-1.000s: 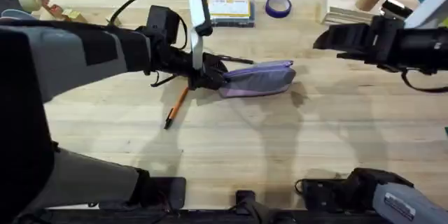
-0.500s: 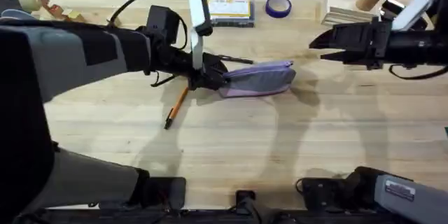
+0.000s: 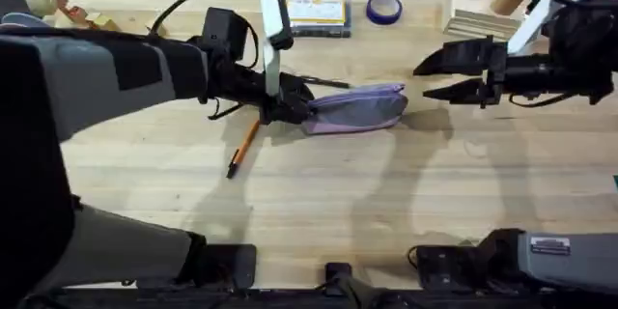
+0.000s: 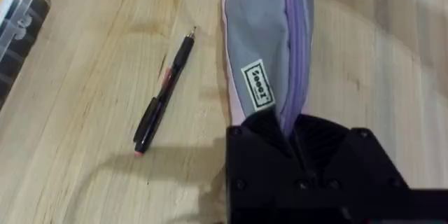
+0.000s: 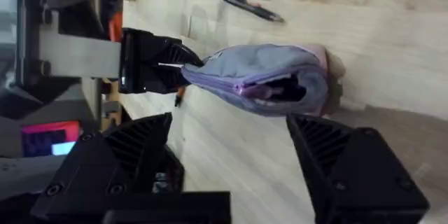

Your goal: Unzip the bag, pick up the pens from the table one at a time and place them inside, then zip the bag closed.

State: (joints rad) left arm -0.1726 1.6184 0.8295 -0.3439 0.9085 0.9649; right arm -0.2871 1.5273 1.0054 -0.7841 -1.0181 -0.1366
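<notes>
1. Bag [image 3: 355,109] lies mid-counter [image 3: 319,203], its right end gaping open; contents not visible.
2. Left tool [image 3: 290,106] is clamped on the bag's left end.
3. Right tool [image 3: 454,74] is wide open, empty, just right of the bag.
4. Orange pen [image 3: 243,148] and black pen [image 4: 163,94] lie on the counter outside the bag.
</notes>
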